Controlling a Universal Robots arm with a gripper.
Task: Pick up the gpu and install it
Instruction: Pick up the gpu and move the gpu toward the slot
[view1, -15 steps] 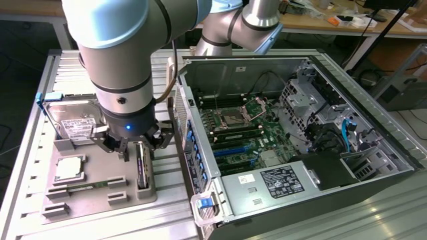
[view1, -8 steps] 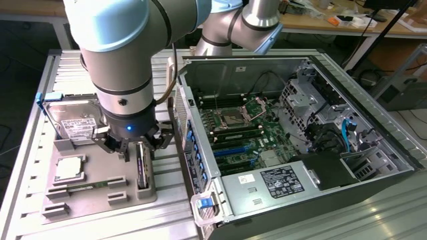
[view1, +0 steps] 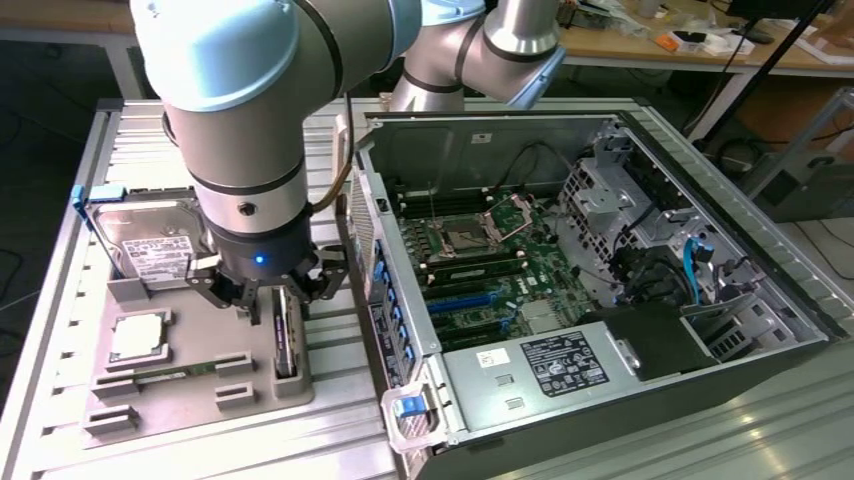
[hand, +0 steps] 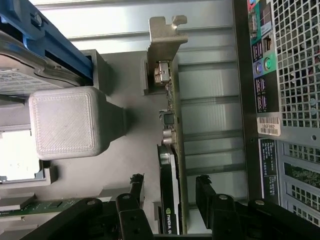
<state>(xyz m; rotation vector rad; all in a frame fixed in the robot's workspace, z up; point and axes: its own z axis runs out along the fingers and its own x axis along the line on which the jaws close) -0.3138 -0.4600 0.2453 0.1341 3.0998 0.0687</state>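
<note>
The gpu (view1: 284, 340) stands on edge in a slot of the grey holder tray (view1: 200, 400), beside the open computer case. In the wrist view the gpu (hand: 172, 145) is a thin dark card with its pale metal bracket (hand: 165, 40) at the far end. My gripper (view1: 274, 297) hangs directly over the card's near end. It is open, and the two black fingertips (hand: 135, 186) straddle the card with a gap on each side, as shown around the gripper (hand: 170, 192) in the wrist view.
The tray also holds a silver hard drive (view1: 154, 245), a processor chip (view1: 139, 336) and a green memory stick (view1: 171, 375). A grey printed block (hand: 65, 122) rises beside the card. The open computer case (view1: 574, 270), motherboard exposed, lies close on the exterior view's right.
</note>
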